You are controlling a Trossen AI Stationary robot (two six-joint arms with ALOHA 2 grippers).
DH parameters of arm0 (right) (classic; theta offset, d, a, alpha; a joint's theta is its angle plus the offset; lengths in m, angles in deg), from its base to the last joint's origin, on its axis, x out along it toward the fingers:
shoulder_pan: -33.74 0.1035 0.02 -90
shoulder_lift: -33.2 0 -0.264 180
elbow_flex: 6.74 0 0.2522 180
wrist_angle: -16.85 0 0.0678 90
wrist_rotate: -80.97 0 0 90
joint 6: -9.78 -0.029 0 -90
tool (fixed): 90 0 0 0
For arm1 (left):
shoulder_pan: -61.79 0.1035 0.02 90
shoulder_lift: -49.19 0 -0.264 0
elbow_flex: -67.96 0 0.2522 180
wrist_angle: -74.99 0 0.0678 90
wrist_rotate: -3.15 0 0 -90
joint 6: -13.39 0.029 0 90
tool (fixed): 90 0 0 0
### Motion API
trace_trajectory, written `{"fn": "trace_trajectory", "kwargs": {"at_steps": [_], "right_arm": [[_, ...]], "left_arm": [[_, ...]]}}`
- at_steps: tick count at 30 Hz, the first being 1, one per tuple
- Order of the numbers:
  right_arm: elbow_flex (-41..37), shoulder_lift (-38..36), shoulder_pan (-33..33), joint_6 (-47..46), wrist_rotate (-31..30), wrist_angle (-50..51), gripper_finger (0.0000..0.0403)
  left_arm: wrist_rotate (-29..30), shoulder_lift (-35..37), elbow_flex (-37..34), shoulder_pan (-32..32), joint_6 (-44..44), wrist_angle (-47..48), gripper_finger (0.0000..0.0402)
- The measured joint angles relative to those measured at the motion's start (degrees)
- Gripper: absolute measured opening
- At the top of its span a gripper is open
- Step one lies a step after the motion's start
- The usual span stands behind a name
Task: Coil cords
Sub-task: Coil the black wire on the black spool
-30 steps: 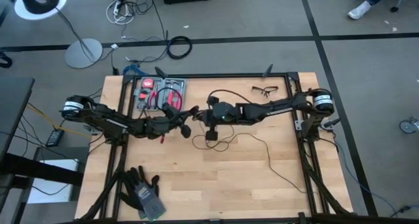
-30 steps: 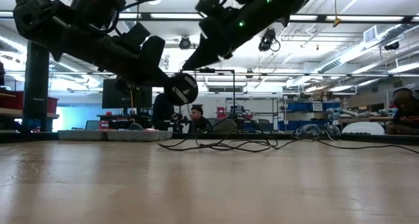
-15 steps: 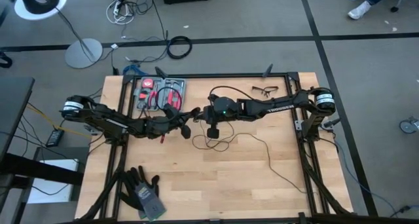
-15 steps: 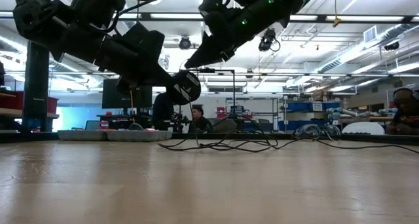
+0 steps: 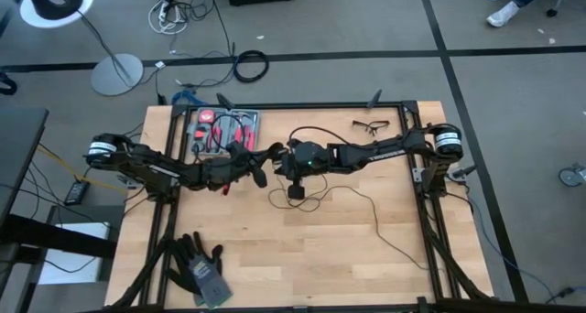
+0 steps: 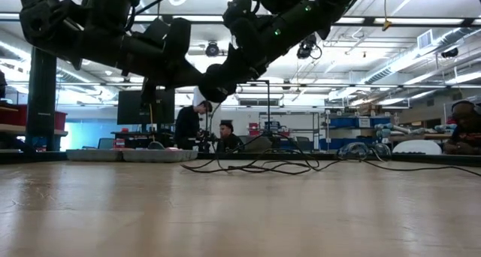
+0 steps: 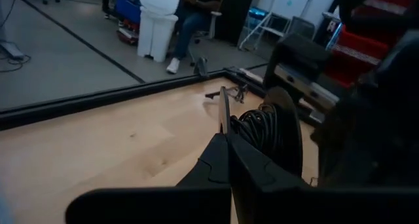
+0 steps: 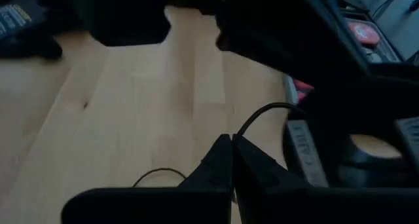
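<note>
The thin black cord (image 5: 366, 203) lies slack on the wooden table, with a loop (image 5: 295, 199) under the grippers and a tail running toward the near right. It also shows in the low view (image 6: 255, 167). My left gripper (image 5: 261, 167) and my right gripper (image 5: 277, 162) meet tip to tip above the table's middle. The right is shut on the cord, the left on the rim of the cord's spool. In the left wrist view a bundle of wound black cord (image 7: 262, 129) sits just past my left gripper (image 7: 226, 142), against a dark oval part. My left gripper pinches a thin dark piece (image 7: 223, 112) between its shut fingertips, and it stands up on edge from them. It is the rim of the cord's spool. The fingers lie about level, pointing toward the table's right, clear of the table. My right gripper (image 8: 231, 142) pinches a single strand of the cord (image 8: 243, 127) at its shut fingertips. The strand arcs away from the tips toward the left arm. The fingers point toward the table's left, clear of the table.
A tray of red-handled tools (image 5: 220, 130) stands at the far left and glasses (image 5: 370, 125) lie at the far edge. Dark gloves (image 5: 201, 267) lie at the near left. People (image 6: 225, 140) sit in the room beyond the table.
My left gripper has risen a little and gone toward the far edge with what it holds. My right gripper has gone a little down and toward the near edge, up against the left gripper. In the low view the two now overlap. Both have stayed shut.
</note>
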Motion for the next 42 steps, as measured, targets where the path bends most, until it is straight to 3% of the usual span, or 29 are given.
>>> {"fn": "trace_trajectory", "kwargs": {"at_steps": [9, 25, 34, 42], "right_arm": [[0.1, 3.5, 0.4, -0.7, 1.9, -5.9, 0.0], [0.0, 6.3, 1.4, -3.7, 3.3, -6.1, 0.0], [0.0, 6.4, 3.2, -1.8, -4.5, -5.3, 0.0], [0.0, 6.4, 3.7, -2.9, -4.6, -3.6, 0.0003]], "left_arm": [[-1.1, 0.0, 0.0, 0.5, -0.3, -2.6, 0.0], [2.6, 0.0, 0.0, 0.6, 1.1, -6.1, 0.0], [3.2, 0.0, 0.1, 0.6, 2.5, -6.0, 0.0], [3.3, 0.0, 0.1, 0.6, 3.7, -6.9, 0.0]]}}
